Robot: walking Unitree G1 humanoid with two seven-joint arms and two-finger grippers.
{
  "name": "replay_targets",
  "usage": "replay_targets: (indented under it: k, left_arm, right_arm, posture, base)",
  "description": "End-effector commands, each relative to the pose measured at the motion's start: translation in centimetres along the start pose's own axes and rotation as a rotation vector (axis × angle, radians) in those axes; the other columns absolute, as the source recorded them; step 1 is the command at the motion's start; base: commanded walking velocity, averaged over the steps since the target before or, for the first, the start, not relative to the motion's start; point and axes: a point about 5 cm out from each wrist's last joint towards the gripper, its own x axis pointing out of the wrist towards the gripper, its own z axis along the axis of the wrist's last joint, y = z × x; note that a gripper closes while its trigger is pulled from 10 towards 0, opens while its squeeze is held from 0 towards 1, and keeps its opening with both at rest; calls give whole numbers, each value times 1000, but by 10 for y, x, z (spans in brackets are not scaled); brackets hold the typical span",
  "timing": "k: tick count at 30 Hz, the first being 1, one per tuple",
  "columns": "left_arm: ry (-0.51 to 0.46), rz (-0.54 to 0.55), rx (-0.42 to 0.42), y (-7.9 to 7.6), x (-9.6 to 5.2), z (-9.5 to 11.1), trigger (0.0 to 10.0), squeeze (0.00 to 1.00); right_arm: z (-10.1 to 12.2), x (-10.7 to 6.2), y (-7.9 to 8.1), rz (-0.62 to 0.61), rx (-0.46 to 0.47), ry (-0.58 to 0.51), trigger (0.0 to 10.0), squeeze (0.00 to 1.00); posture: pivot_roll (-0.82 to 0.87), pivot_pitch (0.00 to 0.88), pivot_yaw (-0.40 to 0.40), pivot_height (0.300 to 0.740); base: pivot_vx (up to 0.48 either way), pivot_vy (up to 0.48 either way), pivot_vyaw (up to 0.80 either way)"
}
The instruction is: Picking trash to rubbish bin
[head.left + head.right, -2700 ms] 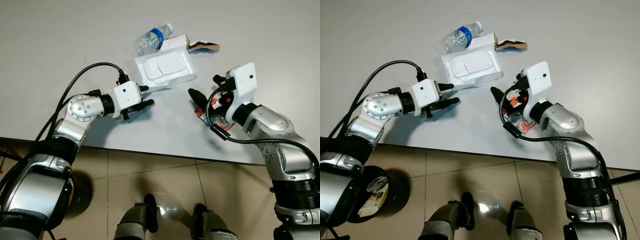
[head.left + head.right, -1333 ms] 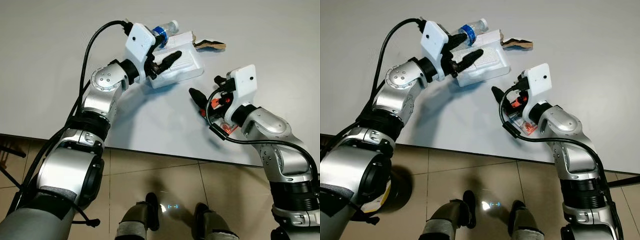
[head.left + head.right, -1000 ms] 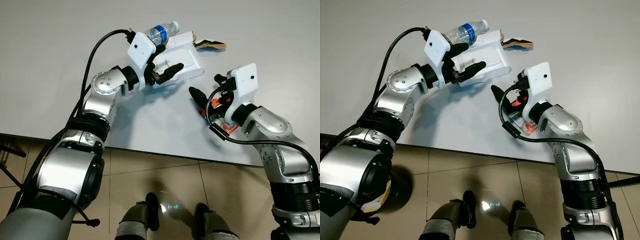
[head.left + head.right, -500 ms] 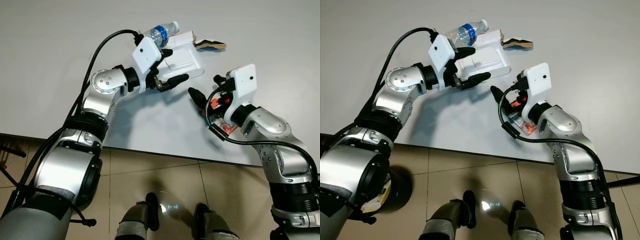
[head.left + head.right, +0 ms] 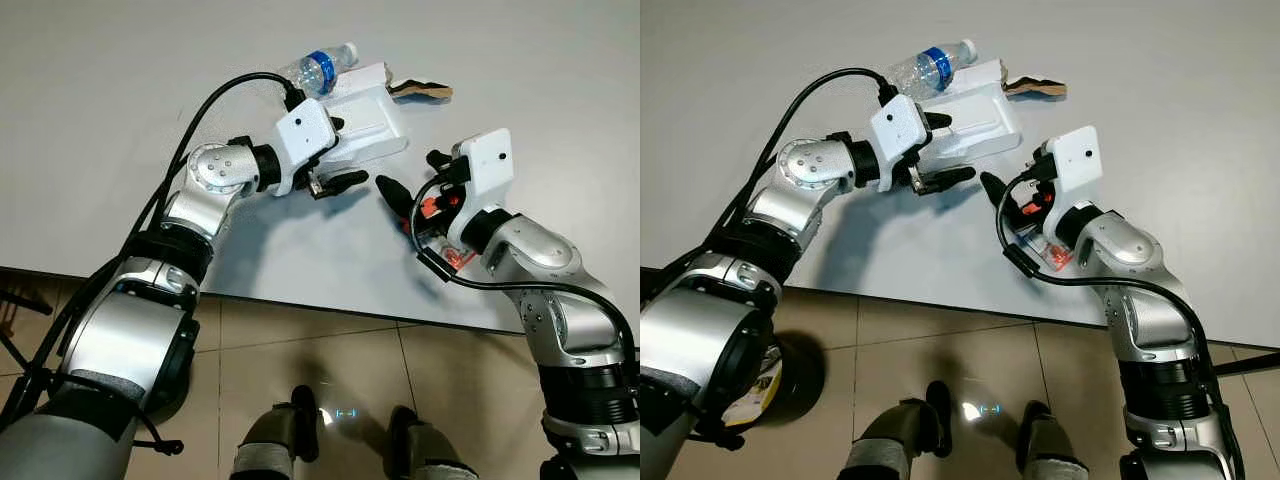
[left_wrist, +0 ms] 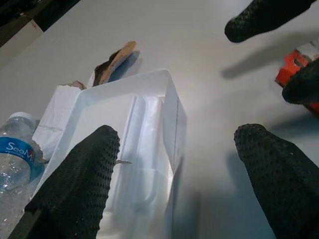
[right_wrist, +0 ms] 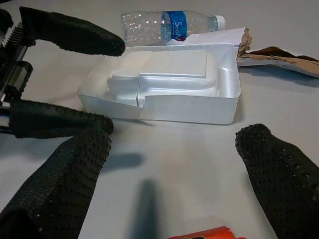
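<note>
Lying on the grey bench (image 5: pixel 120 90), the white foam tray (image 5: pixel 365 118) sits between a clear water bottle (image 5: pixel 318 70) and torn cardboard (image 5: pixel 420 91), with my left end effector (image 5: pixel 335 155) spread open straddling its near corner, while my right end effector (image 5: pixel 410 190) hovers released nearby.

Silver arms w/ black cables, white wrist boxes, long black textured fingers (image 6: pixel 75 194).

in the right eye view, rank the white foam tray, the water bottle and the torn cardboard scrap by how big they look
1. white foam tray
2. water bottle
3. torn cardboard scrap

All three lie close together on the table, so nearness hardly skews this.
</note>
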Motion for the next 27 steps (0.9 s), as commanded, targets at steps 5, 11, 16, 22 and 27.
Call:
replay_targets:
  k: [5,11,16,22,27]
  left_arm:
    - [36,6,8,-4,-1,-8,10000,0]
    - [95,83,53,1,-2,-12,10000,0]
    - [101,95,38,0,-2,-15,10000,0]
    - [111,97,18,-2,-2,-19,10000,0]
    - [119,87,5,-5,-1,-21,10000,0]
  right_arm:
    - [-3,-1,4,10,4,7,10000,0]
    - [-3,-1,4,9,4,7,10000,0]
    - [-4,-1,4,7,4,8,10000,0]
    - [-4,-1,4,4,5,8,10000,0]
    - [-3,0,4,3,6,6,10000,0]
  posture:
    - [-9,315,121,740]
    - [-9,315,121,740]
    - [-10,315,121,740]
    - [-12,314,123,740]
    - [-13,314,124,740]
  base:
    - [0,0,0]
    - [0,0,0]
    - [0,0,0]
    - [0,0,0]
    - [0,0,0]
